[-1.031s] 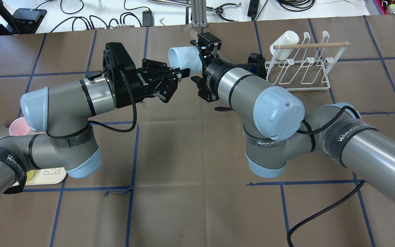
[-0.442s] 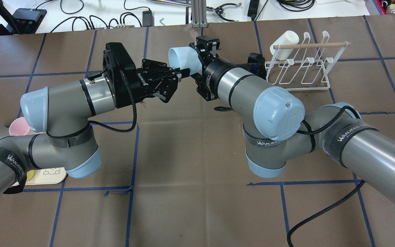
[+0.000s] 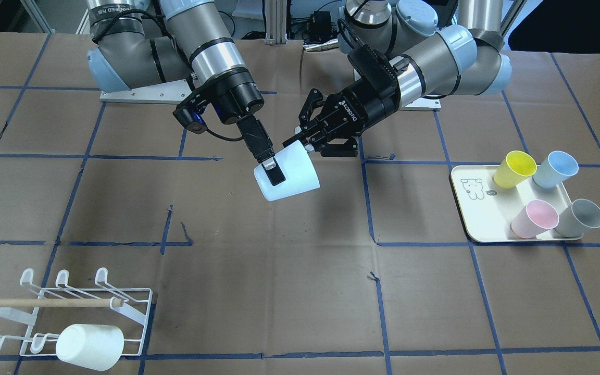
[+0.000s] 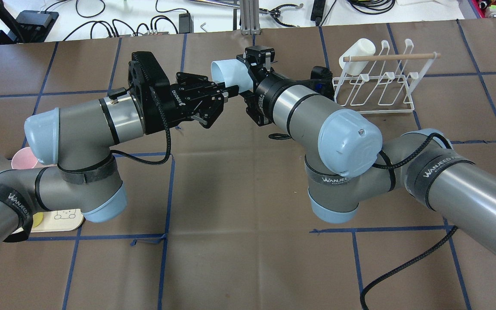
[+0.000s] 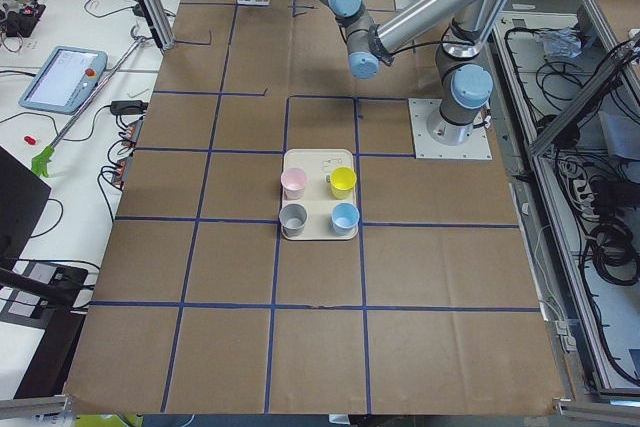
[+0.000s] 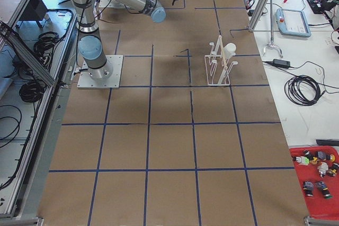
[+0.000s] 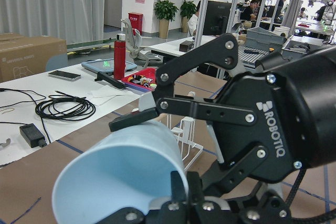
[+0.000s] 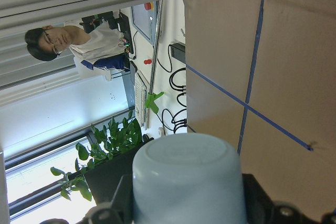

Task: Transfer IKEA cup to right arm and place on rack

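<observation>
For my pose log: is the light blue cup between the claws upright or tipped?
Tipped sideways in the air: the light blue cup turns its mouth to the left claw, while the right claw grips its wall.

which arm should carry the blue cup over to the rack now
Right. Its gripper already clamps the pale blue cup wall, and the rack sits on its side. The left gripper still has the rim between its fingers.

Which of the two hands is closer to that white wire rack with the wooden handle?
The right hand. It holds the pale blue cup on the rack's side of the table; the left hand sits just beyond the cup, farther away.
</observation>
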Motion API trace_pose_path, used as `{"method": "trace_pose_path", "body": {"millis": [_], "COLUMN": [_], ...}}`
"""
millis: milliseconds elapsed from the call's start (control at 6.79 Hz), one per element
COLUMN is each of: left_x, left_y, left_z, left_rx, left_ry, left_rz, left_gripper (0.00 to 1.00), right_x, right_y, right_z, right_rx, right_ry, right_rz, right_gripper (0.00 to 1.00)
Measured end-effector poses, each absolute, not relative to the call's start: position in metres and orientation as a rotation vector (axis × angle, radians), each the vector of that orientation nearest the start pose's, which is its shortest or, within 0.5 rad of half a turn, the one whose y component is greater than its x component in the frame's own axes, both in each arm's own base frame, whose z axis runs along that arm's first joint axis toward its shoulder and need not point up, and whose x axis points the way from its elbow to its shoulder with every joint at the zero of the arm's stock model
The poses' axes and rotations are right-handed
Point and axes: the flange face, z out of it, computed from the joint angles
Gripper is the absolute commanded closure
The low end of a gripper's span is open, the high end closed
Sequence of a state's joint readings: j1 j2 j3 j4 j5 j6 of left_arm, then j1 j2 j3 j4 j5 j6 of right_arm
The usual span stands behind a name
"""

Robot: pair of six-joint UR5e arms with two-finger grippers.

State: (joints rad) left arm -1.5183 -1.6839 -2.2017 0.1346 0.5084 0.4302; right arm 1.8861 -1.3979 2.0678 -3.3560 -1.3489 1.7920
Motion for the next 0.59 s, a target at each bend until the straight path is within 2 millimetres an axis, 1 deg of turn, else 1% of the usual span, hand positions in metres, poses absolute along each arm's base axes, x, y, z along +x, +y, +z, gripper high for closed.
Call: {"method": "trace_pose_path", "body": {"millis": [147,295,442,589], "left_x": [-0.1970,-0.1964,-0.1944,-0.1890], "left_y": [-0.4448,-0.4453,-0.4459,-0.4473], "left_z": [0.3725,0.3722,0.3719,0.3721], "left_rx": [-0.961,-0.940,-0.919,-0.902], "left_ry": [-1.842,-1.848,-1.855,-1.864], "left_rz": [1.279,1.267,1.259,1.263], "left_gripper": [0.01,0.01,0.01,0.01], "right_x": [0.3065,0.3080,0.3101,0.3110], "right_y": [-0.4381,-0.4373,-0.4361,-0.4374], "right_z": [0.3847,0.3848,0.3852,0.3870], "right_rx": [1.262,1.249,1.232,1.221], "right_ry": [1.602,1.606,1.611,1.612], "right_rz": [-0.429,-0.411,-0.387,-0.380], "right_gripper": [0.55,0.56,0.60,0.65]}}
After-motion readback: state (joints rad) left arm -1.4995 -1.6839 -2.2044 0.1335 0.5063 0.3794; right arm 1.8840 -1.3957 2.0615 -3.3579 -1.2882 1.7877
